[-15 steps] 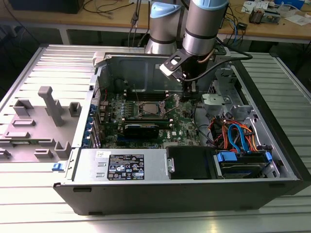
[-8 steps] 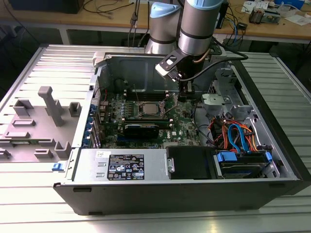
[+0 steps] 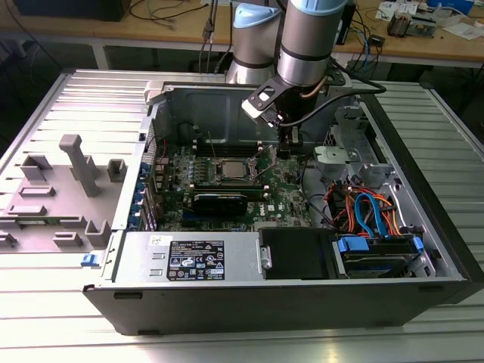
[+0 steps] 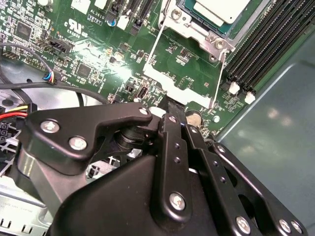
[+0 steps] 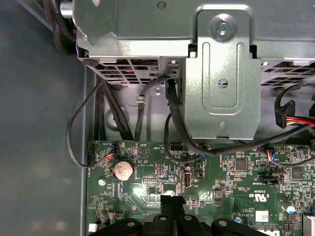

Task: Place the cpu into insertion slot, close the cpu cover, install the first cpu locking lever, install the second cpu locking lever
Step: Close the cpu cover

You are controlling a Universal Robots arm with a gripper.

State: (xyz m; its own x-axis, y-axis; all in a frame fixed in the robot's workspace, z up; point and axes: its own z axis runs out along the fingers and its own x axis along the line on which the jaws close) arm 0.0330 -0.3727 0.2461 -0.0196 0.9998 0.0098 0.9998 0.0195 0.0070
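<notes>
The cpu shows its silvery top inside the insertion slot on the green board. The cpu cover, a thin silver frame, is swung open on the gripper's side of the slot, and green board shows through its window. Thin wire levers run along its sides. My gripper hangs low over the board on the exterior view's right of the slot. In both wrist views its black fingers are shut together with nothing seen between them, and the tip sits at the cover's outer edge.
Black memory slots run beside the socket. A silver drive cage with black cables stands just past the board's edge. A black card and the power supply lie nearer the case front. A grey fixture sits outside on the left.
</notes>
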